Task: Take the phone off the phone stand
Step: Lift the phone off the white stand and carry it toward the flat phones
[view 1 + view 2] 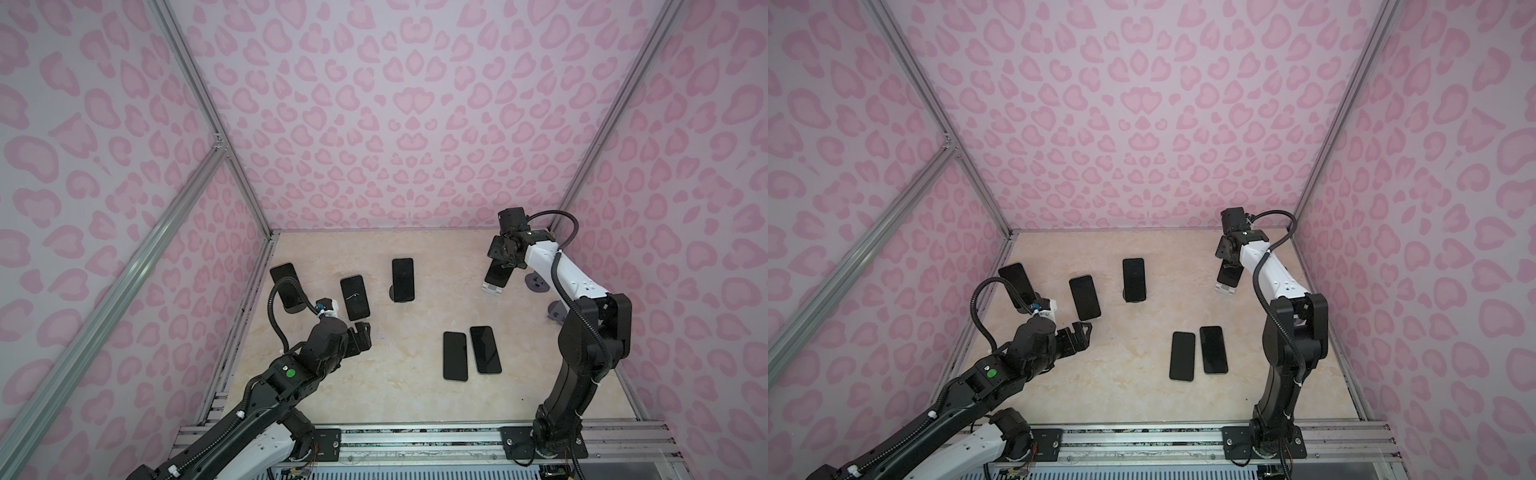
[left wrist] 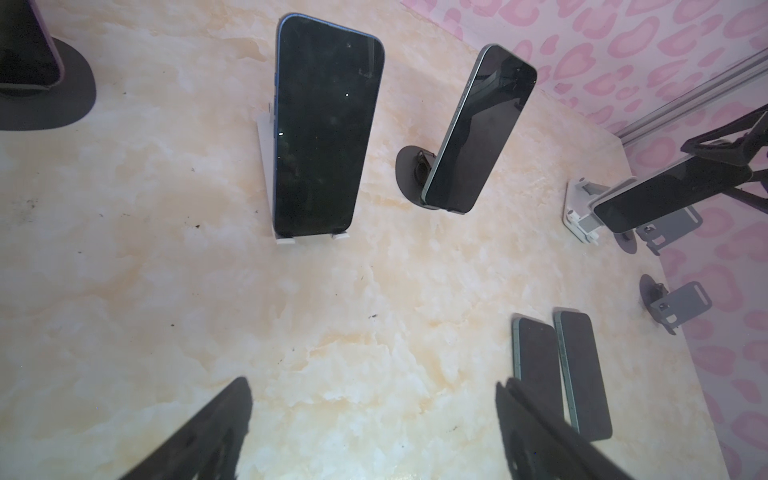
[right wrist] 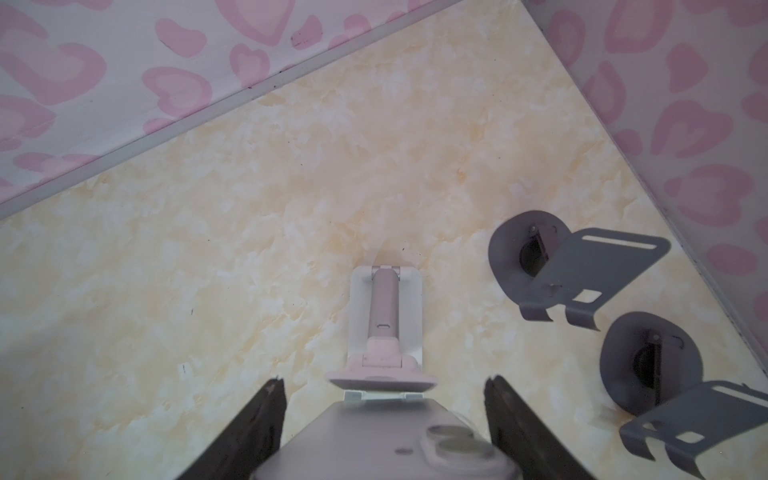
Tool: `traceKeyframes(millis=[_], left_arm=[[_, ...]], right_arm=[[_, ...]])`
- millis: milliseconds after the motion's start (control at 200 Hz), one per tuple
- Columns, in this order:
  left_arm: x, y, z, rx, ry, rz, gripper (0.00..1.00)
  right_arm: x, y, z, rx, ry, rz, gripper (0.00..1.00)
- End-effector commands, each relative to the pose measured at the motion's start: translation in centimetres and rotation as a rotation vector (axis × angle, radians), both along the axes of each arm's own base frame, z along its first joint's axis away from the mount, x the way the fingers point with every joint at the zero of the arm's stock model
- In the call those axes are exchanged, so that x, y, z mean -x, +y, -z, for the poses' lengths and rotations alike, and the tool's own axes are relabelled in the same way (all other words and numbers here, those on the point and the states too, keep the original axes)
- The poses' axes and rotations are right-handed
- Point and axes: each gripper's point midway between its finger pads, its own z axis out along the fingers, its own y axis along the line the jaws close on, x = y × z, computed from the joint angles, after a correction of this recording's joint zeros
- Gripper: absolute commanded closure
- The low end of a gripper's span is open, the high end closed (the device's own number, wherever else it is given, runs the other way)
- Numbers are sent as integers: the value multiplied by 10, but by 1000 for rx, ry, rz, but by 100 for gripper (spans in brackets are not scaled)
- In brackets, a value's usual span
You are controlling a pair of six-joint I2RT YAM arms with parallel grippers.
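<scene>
Your right jaws straddle the far-right phone [image 3: 365, 440], closed, pinching its edges (left jaws gape empty); it sits on its phone stand [image 3: 384, 307], so the lift remains.

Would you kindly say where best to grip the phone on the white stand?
Its two long edges near the top end, from above: the phone leans back on the white stand, lower edge in the lip, top end free. The right gripper holds it, jaws closed on its edges.
</scene>
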Motion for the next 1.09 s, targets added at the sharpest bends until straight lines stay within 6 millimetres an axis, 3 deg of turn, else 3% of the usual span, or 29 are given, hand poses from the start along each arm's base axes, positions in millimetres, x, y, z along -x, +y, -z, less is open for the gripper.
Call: traceKeyframes(millis=[0, 385, 710, 735, 1090], left_arm=[[0, 5, -6, 5, -16, -22, 5], [7, 13, -16, 15, -50, -32, 5], [15, 21, -22, 25, -75, -31, 5], [17, 22, -23, 24, -75, -32, 5], [34, 41, -27, 66, -116, -68, 5]], right_arm=[[4, 1, -3, 15, -3, -13, 39], [27, 20, -12, 11, -2, -66, 40], [50, 50, -28, -5, -31, -125, 40], [58, 50, -17, 6, -4, -128, 40], [103, 73, -40, -3, -46, -173, 40]])
